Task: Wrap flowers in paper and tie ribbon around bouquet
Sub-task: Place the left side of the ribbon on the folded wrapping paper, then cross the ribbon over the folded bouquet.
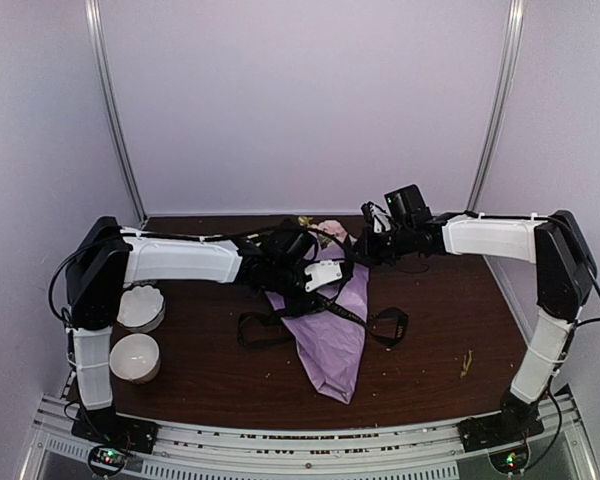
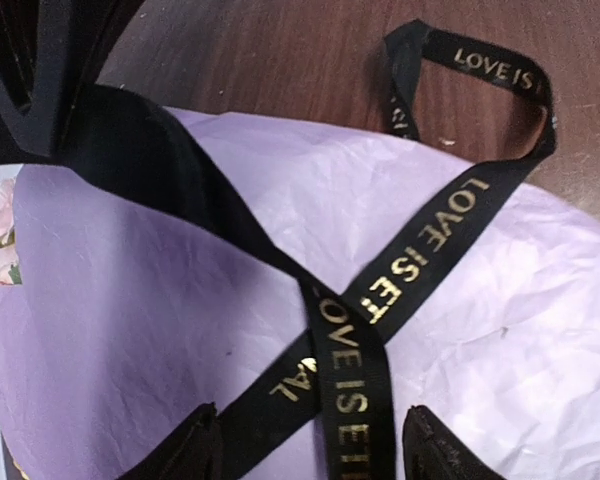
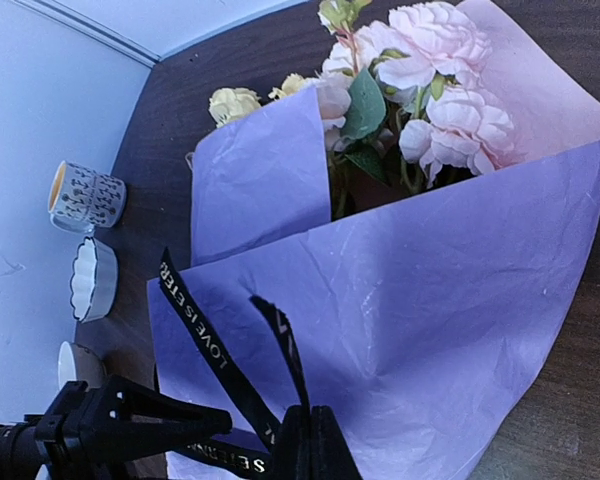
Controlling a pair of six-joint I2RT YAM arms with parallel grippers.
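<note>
pinching: right claw (image 3: pixel 306 420) pressed together on the ribbon (image 3: pixel 205 335)
left claw (image 2: pixel 305 445): spread, above the paper (image 2: pixel 130 330), ribbon crossed beneath
flowers (image 3: pixel 435 60): inside the paper's open end

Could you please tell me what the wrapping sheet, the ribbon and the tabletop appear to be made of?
The paper: thin lilac tissue, matte, crinkled. The ribbon: likely woven fabric, black, slight sheen, gold-looking print. The table: probably wood or veneer, dark brown grain.

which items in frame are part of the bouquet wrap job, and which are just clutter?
Job:
flowers
lilac paper
black ribbon

Clutter:
patterned cup
scalloped dish
white bowl
yellowish scrap
</note>
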